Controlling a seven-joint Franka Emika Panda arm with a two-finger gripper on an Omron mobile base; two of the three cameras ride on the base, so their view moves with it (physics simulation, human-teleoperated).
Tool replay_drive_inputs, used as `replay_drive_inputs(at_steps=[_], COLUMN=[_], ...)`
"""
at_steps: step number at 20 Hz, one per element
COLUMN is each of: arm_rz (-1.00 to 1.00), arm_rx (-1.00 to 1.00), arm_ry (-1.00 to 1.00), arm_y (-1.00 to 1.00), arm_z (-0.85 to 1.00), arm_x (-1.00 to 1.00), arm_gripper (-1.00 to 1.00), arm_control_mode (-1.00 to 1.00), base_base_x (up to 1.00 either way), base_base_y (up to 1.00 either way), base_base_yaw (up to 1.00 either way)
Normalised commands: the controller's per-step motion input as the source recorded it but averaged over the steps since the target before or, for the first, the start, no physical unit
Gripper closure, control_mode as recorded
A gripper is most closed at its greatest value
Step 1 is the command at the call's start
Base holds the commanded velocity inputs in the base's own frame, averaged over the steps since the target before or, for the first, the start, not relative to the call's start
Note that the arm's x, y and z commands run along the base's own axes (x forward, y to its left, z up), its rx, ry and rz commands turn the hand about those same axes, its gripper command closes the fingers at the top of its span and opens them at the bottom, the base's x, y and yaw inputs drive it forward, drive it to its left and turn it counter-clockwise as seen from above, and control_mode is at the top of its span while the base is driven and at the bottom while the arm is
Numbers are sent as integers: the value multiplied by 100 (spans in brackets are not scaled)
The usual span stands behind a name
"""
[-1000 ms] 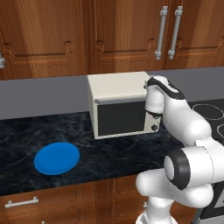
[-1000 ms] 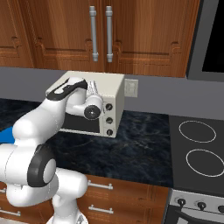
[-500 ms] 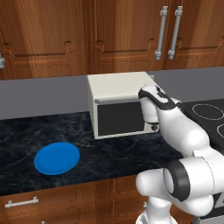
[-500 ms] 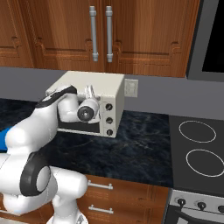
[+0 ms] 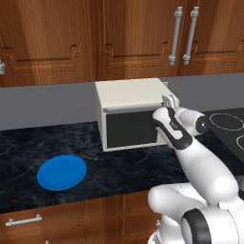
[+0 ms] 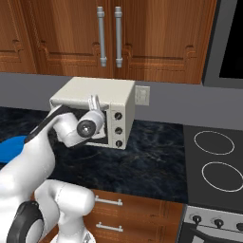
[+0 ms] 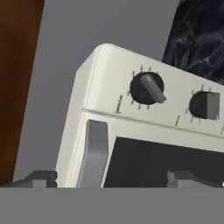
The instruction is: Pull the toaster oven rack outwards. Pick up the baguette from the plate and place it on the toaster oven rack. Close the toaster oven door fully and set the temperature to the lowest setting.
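item: toaster oven [image 5: 131,113], cream box set at the back of the dark marble counter [image 5: 28,147] against the grey wall, its knob panel facing out so a hand can reach the dials. toaster oven door [image 5: 132,128], dark glass, stands upright and shut, pale bar handle [image 7: 94,153] along its top edge. knobs [image 6: 118,130], three down the right front; in the hand view the nearest dial [image 7: 146,88] points off to one side. gripper [image 5: 169,101], jaws spread wide and empty, held close before the oven's upper right front, apparently lined up on the door handle. plate [image 5: 62,172], blue, bare, lying well left of the oven; baguette and rack hidden, presumably inside.
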Motion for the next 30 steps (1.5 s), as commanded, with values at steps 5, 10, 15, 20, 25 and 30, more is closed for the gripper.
replay_drive_inputs(at_steps=[5, 10, 15, 20, 25, 30], arm_rz=[1, 8, 17, 21, 20, 16], arm_rx=[-5, -15, -27, -20, -9, -10], arm_ry=[26, 45, 50, 9, -7, -15], arm_y=[-46, -50, -7, 0, -9, -20], arm_z=[58, 24, -9, -57, -29, -29], arm_x=[-6, 0, -9, -11, 0, 0], arm_gripper=[-100, -100, -100, -100, -100, -100], arm_control_mode=[-100, -100, -100, -100, -100, -100], base_base_x=[0, 0, 0, 0, 0, 0], base_base_y=[0, 0, 0, 0, 0, 0], base_base_yaw=[0, 0, 0, 0, 0, 0])
